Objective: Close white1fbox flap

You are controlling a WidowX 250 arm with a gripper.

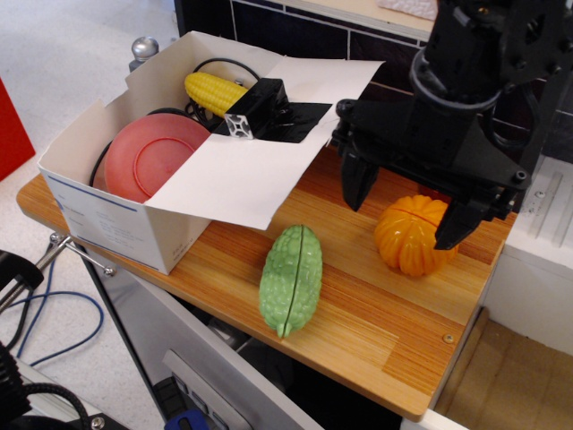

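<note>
The white1fbox (pixel 112 224) stands at the left end of the wooden counter, open at the top, with thin blue print on its front side. Its flap (pixel 242 170) is a big white panel with a black taped patch (pixel 291 121) and leans half-lowered over the box's right side. Inside the box are a red plate (pixel 148 157) and a yellow toy corn (pixel 215 90). My black gripper (pixel 405 208) hangs to the right of the flap, above the orange toy pumpkin (pixel 412 235). Its fingers (pixel 356 184) are spread apart and hold nothing.
A green toy gourd (pixel 291 279) lies on the wooden counter (pixel 376 313) in front of the flap. A dark tiled wall runs behind. A metal drawer front and cables sit below the counter's front edge. A white surface is at the right.
</note>
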